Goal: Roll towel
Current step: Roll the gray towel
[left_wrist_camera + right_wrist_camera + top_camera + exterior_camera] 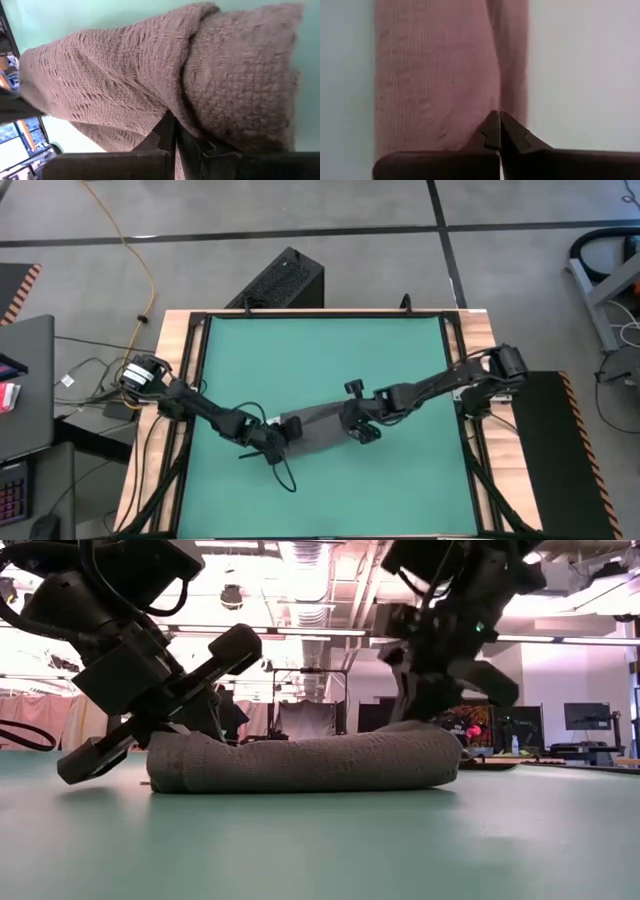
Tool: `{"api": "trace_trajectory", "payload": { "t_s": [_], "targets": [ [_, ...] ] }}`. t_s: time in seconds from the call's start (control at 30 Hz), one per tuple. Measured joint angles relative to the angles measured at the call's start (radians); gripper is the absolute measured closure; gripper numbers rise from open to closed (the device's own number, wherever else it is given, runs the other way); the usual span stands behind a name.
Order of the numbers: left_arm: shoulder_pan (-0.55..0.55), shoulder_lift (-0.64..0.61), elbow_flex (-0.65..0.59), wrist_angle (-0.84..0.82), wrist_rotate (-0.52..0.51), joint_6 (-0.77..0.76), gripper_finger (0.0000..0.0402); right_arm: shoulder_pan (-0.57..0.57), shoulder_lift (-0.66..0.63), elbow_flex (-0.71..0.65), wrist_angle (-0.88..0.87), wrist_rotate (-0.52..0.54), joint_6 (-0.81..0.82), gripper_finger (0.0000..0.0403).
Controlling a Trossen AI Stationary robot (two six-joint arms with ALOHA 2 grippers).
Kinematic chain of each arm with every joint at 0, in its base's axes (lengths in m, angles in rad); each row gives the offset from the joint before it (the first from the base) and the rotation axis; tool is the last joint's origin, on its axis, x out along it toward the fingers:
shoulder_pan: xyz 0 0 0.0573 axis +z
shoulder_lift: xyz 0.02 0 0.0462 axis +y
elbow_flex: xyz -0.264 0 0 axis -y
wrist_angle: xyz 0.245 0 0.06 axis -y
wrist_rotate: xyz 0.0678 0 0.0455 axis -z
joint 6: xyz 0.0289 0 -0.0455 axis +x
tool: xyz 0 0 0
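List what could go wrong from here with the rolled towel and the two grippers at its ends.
1. The towel lies rolled on the green table, but nothing pins its outer layer, so it may loosen.
2. The left gripper, shut, sits tight against one end; pulling away could snag the loose knit and drag the roll.
3. The right gripper, shut, is at the other end; uneven pressing could skew the roll.

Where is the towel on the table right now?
In the high view the towel lies as a roll just below the middle of the green tabletop, between the left pincer and the right pincer, both shut at its ends.
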Motion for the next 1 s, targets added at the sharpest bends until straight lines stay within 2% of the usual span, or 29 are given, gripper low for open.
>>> {"api": "trace_trajectory", "payload": {
  "t_s": [0.13,0.33,0.43,0.53,0.6,0.67,0.73,0.83,1.0],
  "targets": [
    [-0.003,0.000,-0.001,-0.025,-0.064,0.000,0.0401,0.023,0.040,0.001,0.001,-0.076,0.092,0.0390],
    [-0.008,0.001,-0.001,-0.047,-0.093,0.002,0.0401,0.116,0.059,0.001,-0.016,-0.008,0.276,0.0390],
    [-0.008,0.001,-0.001,-0.046,-0.082,0.038,0.0401,0.168,0.064,0.001,-0.039,0.114,0.318,0.0390],
    [-0.007,0.001,-0.001,-0.046,-0.068,0.049,0.0401,0.194,0.053,0.001,-0.096,0.290,0.325,0.0387],
    [-0.008,0.001,-0.001,-0.047,-0.064,0.045,0.0401,0.202,0.029,0.001,-0.145,0.348,0.317,0.0382],
    [-0.008,0.001,-0.001,-0.049,-0.063,0.049,0.0401,0.214,-0.013,0.011,-0.153,0.359,0.261,0.0375],
    [-0.009,0.001,-0.001,-0.051,-0.063,0.068,0.0401,0.241,-0.061,0.017,-0.123,0.356,0.170,0.0369],
    [-0.008,0.001,-0.001,-0.048,-0.063,0.078,0.0401,0.267,-0.131,0.023,-0.117,0.284,0.047,0.0353],
    [-0.007,0.001,-0.001,-0.045,-0.061,0.047,0.0401,0.272,-0.179,0.027,-0.066,0.042,0.021,0.0278]
  ]
}}
